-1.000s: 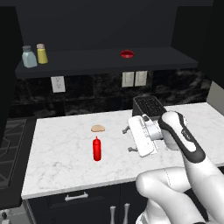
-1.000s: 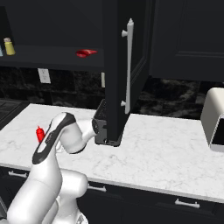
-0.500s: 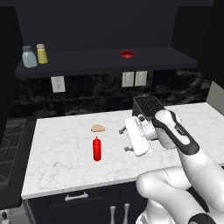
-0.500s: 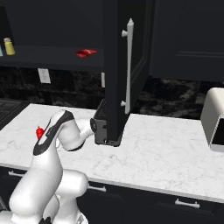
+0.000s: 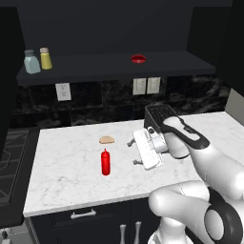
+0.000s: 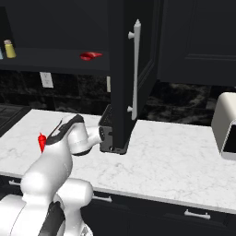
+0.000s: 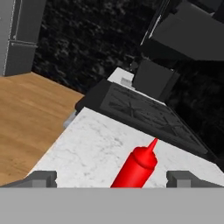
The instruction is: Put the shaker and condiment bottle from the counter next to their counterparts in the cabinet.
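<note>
**Currently: jaws spread wide, nothing gripped, beside the condiment bottle**

Left base view: condiment bottle upright on the counter, just left of the empty, wide-open gripper. Shaker on the cabinet shelf, right beside the pale blue-grey shaker; low red round object further right.

Right base view: bottle tip left of the arm; shaker at far left of shelf.

Hand view: bottle between the two fingertips, apart from both.

Kitchen count
Two shakers, one red bottle, one red round object, one tan lump, one wall outlet, two switch plates.
</note>
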Robot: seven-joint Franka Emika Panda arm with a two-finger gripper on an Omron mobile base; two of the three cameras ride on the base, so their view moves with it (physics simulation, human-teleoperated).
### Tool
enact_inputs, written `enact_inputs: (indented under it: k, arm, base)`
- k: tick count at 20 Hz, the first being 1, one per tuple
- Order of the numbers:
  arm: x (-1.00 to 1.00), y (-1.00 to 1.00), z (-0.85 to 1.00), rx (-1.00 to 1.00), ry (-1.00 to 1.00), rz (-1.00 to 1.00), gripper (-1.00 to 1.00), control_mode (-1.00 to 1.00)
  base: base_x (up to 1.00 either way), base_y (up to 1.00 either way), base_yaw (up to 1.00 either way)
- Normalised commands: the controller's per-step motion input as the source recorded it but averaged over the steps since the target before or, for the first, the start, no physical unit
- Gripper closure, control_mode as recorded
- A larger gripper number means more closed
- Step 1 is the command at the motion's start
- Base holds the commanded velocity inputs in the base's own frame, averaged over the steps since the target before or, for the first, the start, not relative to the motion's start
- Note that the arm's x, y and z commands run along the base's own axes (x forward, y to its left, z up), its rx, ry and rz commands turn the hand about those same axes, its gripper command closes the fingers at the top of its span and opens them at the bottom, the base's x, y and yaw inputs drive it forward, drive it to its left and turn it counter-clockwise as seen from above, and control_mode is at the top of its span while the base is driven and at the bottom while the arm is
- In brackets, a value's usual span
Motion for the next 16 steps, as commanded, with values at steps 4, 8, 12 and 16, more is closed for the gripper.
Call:
enact_inputs:
  k: [4,8,12,16]
  arm:
    - [0.0,0.12,-0.31,0.0,0.0,0.0,-1.0,-1.0]
    - [0.02,0.33,-0.47,0.0,-0.01,0.0,-1.0,-1.0]
    - [0.1,0.15,-0.24,0.0,0.0,0.0,-1.0,-1.0]
    - [0.06,0.02,0.0,0.0,0.0,0.0,-1.0,-1.0]
  base:
    - [0.0,0.0,0.0]
    - [0.0,0.0,0.0]
    - [0.0,0.0,0.0]
    - [0.0,0.0,0.0]
